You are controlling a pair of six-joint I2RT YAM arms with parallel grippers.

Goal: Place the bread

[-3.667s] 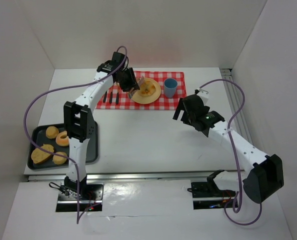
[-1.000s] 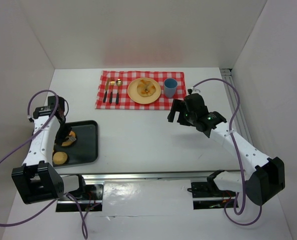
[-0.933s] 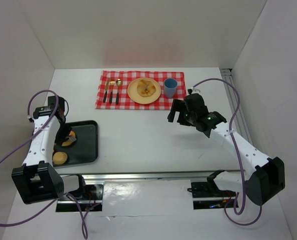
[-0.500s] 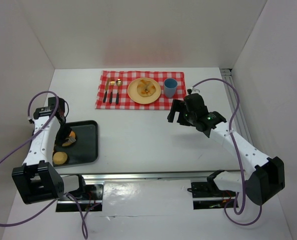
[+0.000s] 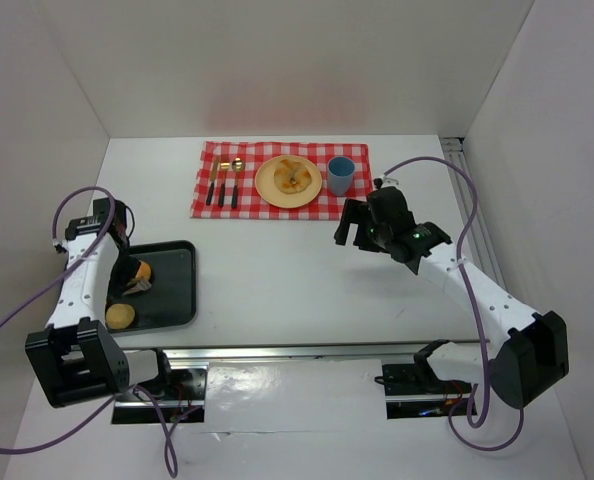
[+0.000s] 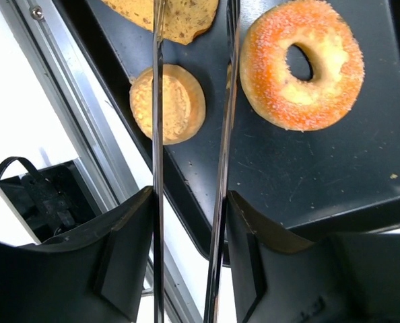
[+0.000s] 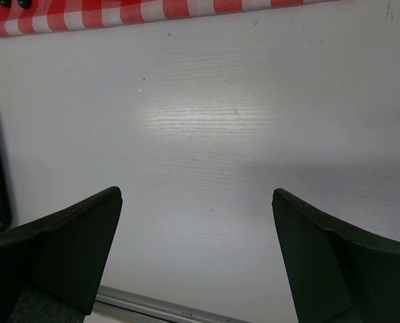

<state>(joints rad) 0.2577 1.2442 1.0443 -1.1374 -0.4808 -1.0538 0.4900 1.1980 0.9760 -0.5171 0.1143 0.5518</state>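
My left gripper (image 5: 127, 272) is shut on metal tongs (image 6: 157, 134) and hangs over the black tray (image 5: 173, 290). The tong blades stand apart with nothing gripped between them. Below them on the tray (image 6: 321, 182) lie a sugared doughnut (image 6: 301, 64), a small round bun (image 6: 170, 104) and a flat piece of bread (image 6: 186, 17). One blade runs along the doughnut's left edge. A yellow plate (image 5: 273, 187) on the checked cloth holds a piece of bread (image 5: 295, 177). My right gripper (image 5: 355, 225) is open and empty above the bare table (image 7: 196, 195).
The red checked cloth (image 5: 205, 206) at the back also carries cutlery (image 5: 222, 184) and a blue cup (image 5: 340, 175). The tray sits at the table's near left corner, close to the left wall. The cloth's edge (image 7: 153, 13) shows in the right wrist view.
The left arm has swung from the plate to the tray with the tongs. In the last second it has shifted only slightly over the tray. The right arm has barely moved.
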